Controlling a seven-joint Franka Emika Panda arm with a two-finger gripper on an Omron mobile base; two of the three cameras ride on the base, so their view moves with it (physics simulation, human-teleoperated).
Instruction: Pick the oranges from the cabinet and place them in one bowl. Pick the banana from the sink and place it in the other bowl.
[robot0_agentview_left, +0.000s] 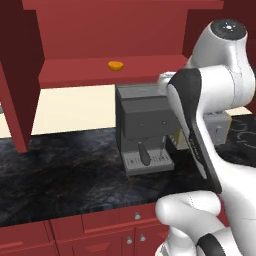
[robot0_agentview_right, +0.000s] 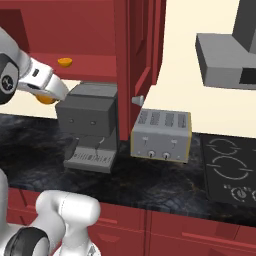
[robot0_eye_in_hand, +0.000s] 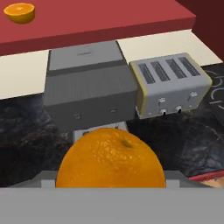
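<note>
Count: two oranges, one coffee machine, one toaster, one stovetop.

Orange one: the flatter orange (robot0_agentview_left: 115, 65) sits on the red cabinet shelf (robot0_agentview_left: 75, 70), left of the arm, well apart from the pincer. In the hand view it is in the top left corner (robot0_eye_in_hand: 19, 12) on that same shelf; in the right base view it is at (robot0_agentview_right: 64, 62).

Orange two: the round orange (robot0_eye_in_hand: 110, 161) sits right up against the hand camera, low and centre, in front of the coffee machine (robot0_eye_in_hand: 87, 83). In the right base view a sliver of it (robot0_agentview_right: 46, 99) shows under the white hand, left of the coffee machine's top. So it is at the pincer (robot0_agentview_right: 50, 96), held up over the bench (robot0_agentview_right: 165, 180), below shelf level. The fingertips themselves show on either side of the fruit; the pincer looks clamped on the round orange, jaws wide around it.

Further right on the bench: toaster (robot0_agentview_right: 161, 134), four slots, just beside the coffee machine. Next the stovetop (robot0_agentview_right: 231, 167) at the far right, with a grey hood (robot0_agentview_right: 225, 62) above.

Cabinet door (robot0_agentview_left: 17, 80) stands open at left.
</note>
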